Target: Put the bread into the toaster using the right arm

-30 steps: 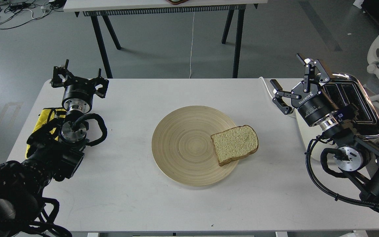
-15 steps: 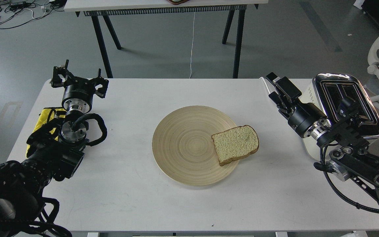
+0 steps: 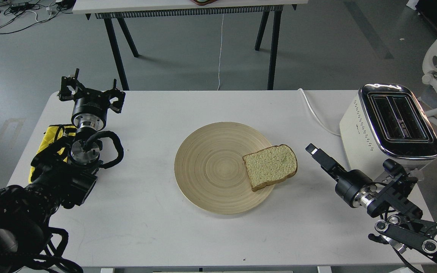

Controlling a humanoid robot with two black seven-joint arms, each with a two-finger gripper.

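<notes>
The bread (image 3: 271, 166) lies flat on the right side of a round wooden plate (image 3: 211, 167) at the table's middle. The cream-white toaster (image 3: 393, 121) stands at the table's right edge, chrome top up, both black slots empty. My right gripper (image 3: 314, 152) hovers low, just right of the bread and in front-left of the toaster, pointing toward the bread. It is seen edge-on, so its fingers cannot be told apart. It holds nothing that shows. My left gripper (image 3: 90, 91) is at the far left of the table, fingers spread and empty.
A yellow object (image 3: 53, 132) lies under my left arm near the table's left edge. The toaster's white cord (image 3: 317, 113) runs across the table behind my right gripper. A black-legged table (image 3: 188, 7) stands behind, and a white chair (image 3: 436, 72) at the far right.
My right arm has swung down and toward me, from in front of the toaster to low beside the bread, turning its gripper edge-on. The toaster's top is now fully in view. The left arm stayed still.
</notes>
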